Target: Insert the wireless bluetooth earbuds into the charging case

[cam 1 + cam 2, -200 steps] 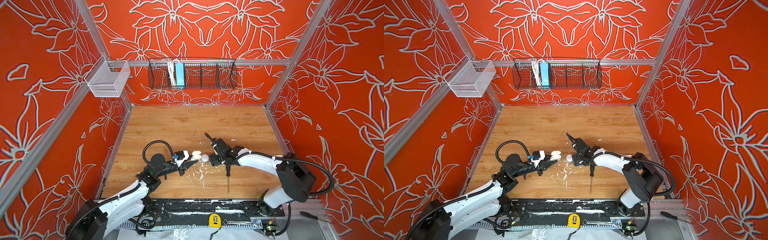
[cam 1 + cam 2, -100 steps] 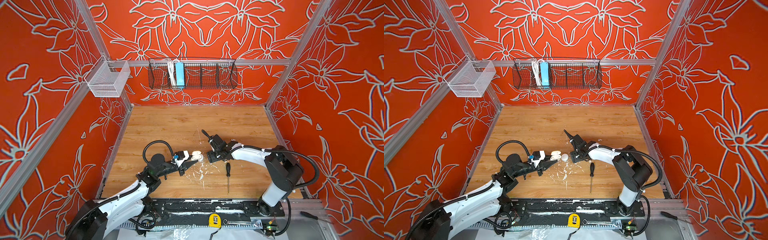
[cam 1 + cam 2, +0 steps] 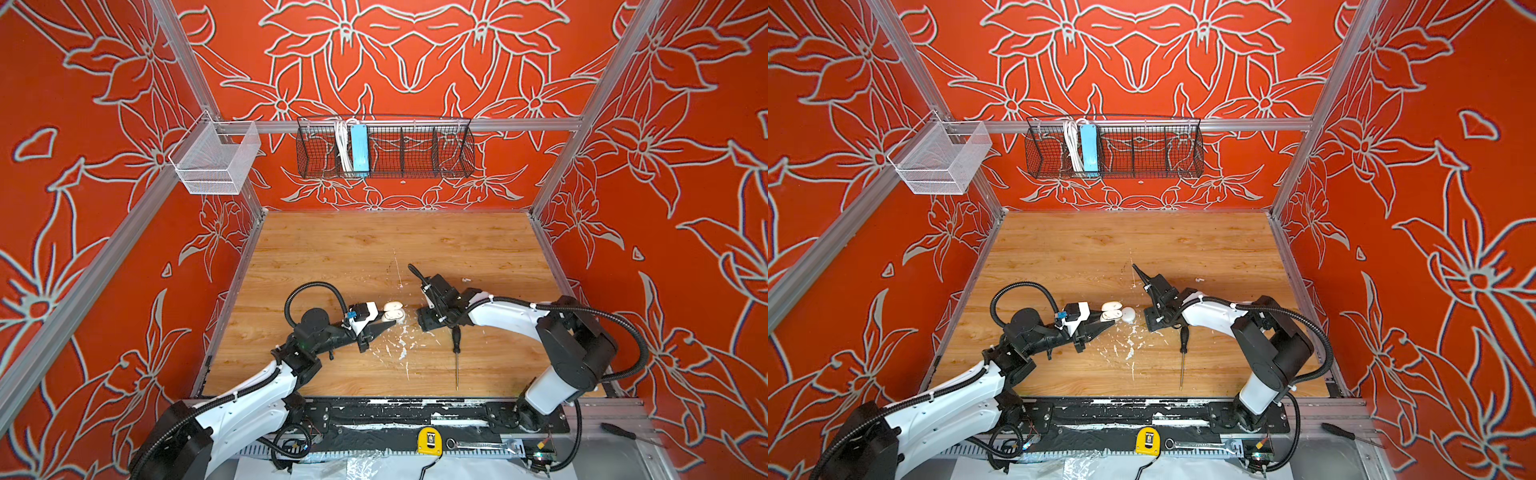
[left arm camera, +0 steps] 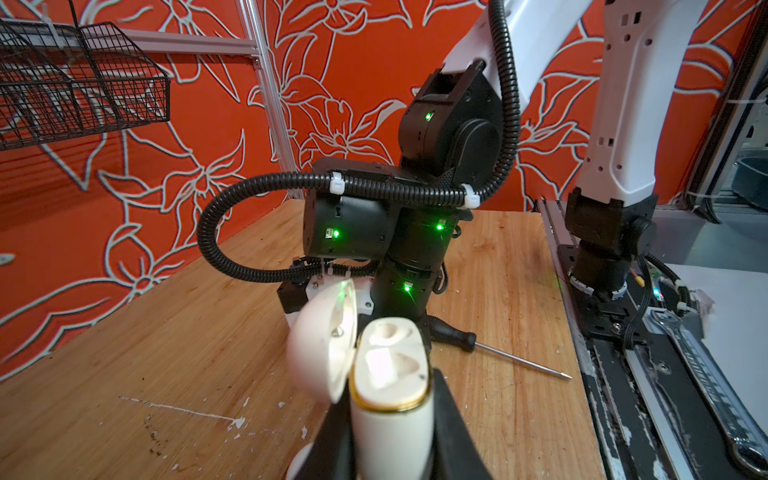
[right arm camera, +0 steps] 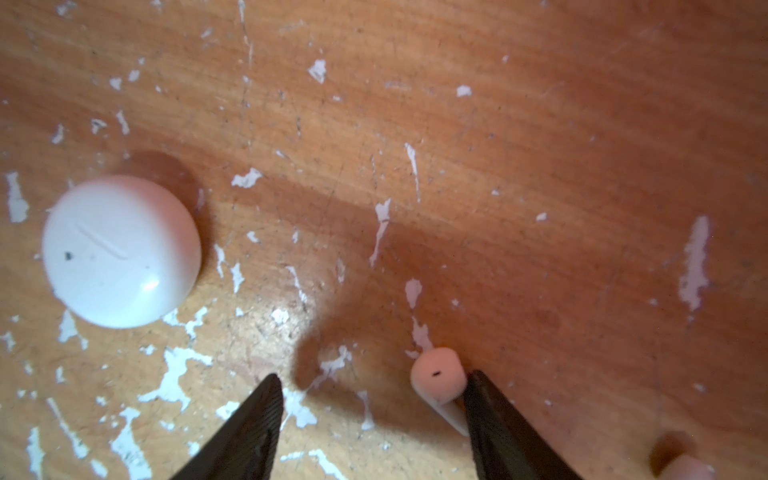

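Note:
My left gripper point(image 4: 390, 395) is shut on the white charging case point(image 4: 388, 436), held upright above the table with its domed lid point(image 4: 324, 349) swung open; one socket shows white inside. In both top views the case point(image 3: 394, 311) point(image 3: 1111, 311) sits at the tip of the left gripper point(image 3: 384, 322). My right gripper point(image 5: 372, 374) points down at the table, open, just right of the case point(image 3: 428, 324). A small white earbud point(image 5: 436, 374) lies on the wood between its jaws, touching one finger point(image 5: 494, 411).
A round white puck point(image 5: 120, 249) point(image 3: 1128, 314) lies on the paint-flecked wood beside the case. A black-handled screwdriver point(image 3: 456, 345) point(image 4: 457, 336) lies under the right wrist. A pale rounded bit point(image 5: 683, 467) shows at the frame edge. A tiny white piece point(image 3: 466, 280) lies farther back.
The right arm has shifted its wrist a little to the left and lower over the flecked patch, and its jaws have narrowed slightly. The left arm and the case have not moved.

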Robot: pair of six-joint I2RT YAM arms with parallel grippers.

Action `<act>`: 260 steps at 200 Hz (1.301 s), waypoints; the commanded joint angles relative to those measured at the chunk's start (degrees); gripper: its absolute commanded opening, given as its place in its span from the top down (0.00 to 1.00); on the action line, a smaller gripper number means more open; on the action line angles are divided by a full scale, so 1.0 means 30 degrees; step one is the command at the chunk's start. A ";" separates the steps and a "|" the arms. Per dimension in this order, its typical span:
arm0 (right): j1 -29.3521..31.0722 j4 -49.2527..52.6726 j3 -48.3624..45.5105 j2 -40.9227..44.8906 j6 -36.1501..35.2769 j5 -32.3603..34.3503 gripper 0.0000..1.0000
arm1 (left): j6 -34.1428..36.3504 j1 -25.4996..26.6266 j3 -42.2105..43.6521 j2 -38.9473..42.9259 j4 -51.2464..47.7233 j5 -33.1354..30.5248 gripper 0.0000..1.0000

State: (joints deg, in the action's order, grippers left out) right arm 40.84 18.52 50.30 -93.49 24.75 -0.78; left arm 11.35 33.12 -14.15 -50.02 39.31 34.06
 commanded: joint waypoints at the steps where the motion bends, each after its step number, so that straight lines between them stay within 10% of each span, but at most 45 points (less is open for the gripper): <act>1: 0.0461 0.0398 -0.0644 0.0725 0.1091 -0.0800 0.31 | 0.0287 0.0165 -0.0483 0.0268 0.0159 -0.0075 1.00; 260: 0.0696 0.1473 0.1439 -0.1616 0.1407 0.3046 0.55 | 0.0609 0.0436 -0.0578 0.0545 -0.0323 -0.0280 1.00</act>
State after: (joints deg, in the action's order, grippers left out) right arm 43.18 21.96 53.74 -96.77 28.67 7.29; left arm 12.05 33.91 -14.15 -49.12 38.41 33.23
